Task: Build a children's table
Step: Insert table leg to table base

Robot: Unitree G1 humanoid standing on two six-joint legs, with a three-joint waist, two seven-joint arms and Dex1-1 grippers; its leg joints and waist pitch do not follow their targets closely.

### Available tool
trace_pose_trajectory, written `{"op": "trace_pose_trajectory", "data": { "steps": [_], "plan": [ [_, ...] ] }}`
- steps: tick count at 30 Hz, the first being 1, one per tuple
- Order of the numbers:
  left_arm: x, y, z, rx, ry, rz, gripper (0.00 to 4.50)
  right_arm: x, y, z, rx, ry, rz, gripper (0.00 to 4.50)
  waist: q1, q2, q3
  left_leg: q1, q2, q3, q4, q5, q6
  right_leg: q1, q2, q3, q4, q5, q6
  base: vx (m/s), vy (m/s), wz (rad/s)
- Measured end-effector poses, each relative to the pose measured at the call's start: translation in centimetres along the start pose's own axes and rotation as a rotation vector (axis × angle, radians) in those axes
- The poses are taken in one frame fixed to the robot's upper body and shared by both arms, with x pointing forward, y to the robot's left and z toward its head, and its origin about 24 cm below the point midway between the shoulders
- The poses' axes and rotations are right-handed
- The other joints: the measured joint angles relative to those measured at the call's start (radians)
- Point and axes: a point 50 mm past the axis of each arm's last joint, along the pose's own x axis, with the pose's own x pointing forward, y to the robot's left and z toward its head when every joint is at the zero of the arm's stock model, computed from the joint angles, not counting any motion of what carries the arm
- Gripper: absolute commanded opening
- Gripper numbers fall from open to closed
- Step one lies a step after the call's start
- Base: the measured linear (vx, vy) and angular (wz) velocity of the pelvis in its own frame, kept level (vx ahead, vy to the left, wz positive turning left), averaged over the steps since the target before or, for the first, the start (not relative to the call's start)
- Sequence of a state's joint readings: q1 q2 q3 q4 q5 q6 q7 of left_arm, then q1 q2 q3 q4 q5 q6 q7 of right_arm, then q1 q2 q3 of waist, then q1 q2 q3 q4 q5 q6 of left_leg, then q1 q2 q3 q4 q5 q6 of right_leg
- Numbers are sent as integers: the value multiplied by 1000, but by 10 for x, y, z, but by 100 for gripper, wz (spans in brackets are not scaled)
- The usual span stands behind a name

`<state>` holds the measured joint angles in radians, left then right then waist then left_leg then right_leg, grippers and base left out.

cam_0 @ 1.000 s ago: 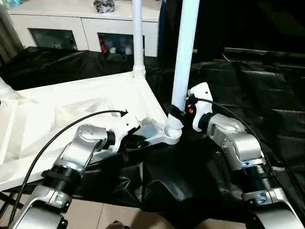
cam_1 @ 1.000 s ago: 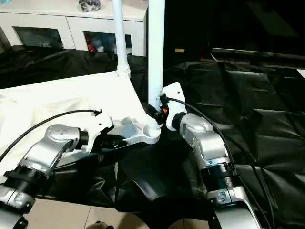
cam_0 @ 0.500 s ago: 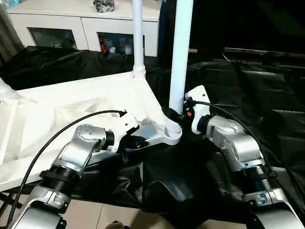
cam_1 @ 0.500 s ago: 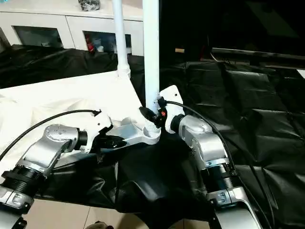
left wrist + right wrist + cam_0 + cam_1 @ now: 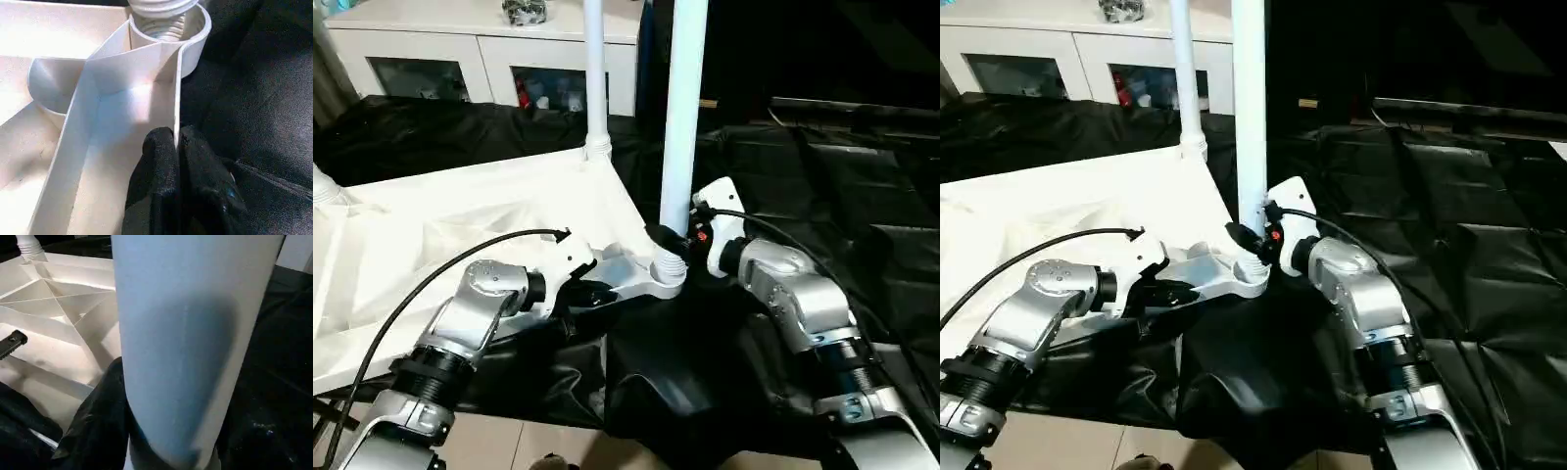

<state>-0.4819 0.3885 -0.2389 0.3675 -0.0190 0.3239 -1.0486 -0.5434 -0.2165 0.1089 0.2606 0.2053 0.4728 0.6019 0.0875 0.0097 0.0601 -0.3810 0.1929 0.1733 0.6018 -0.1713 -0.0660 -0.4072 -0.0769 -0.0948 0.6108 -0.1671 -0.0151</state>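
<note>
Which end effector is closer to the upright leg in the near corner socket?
Right. The right end effector grips the leg near its base; the left end effector pinches the tabletop's rim beside it.

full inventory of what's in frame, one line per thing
tabletop: 1, white, upside down on the black sheet, ribs up
legs: 3, white; near leg upright in the near corner socket, far leg in the far corner, third at the left edge
sheet: 1, black, under everything
cabinet: 1, white, glass doors, behind
left gripper: shut on the tabletop rim by the socket
right gripper: around the near leg's base
</note>
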Motion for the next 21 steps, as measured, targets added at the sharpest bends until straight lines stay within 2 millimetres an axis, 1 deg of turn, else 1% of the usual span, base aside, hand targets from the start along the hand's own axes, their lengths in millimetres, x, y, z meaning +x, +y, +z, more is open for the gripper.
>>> {"op": "trace_pose_trajectory", "data": {
  "steps": [10, 21],
  "plan": [
    [-2, 1, -1, 2, 5, -2, 0, 0, 5, 2, 30, -5, 43, 189, 0, 0, 0, 0, 0, 0, 0, 0, 0, 0, 0, 0, 0, 0, 0, 0, 0, 0],
    [-2, 0, -2, 0, 9, -3, 0, 4, 8, -7, 30, 48, 63, 189, 0, -1, 0, 1, 0, 0, 0, 0, 0, 0, 0, 0, 0, 0, 0, 0, 0, 0]
  ]
}}
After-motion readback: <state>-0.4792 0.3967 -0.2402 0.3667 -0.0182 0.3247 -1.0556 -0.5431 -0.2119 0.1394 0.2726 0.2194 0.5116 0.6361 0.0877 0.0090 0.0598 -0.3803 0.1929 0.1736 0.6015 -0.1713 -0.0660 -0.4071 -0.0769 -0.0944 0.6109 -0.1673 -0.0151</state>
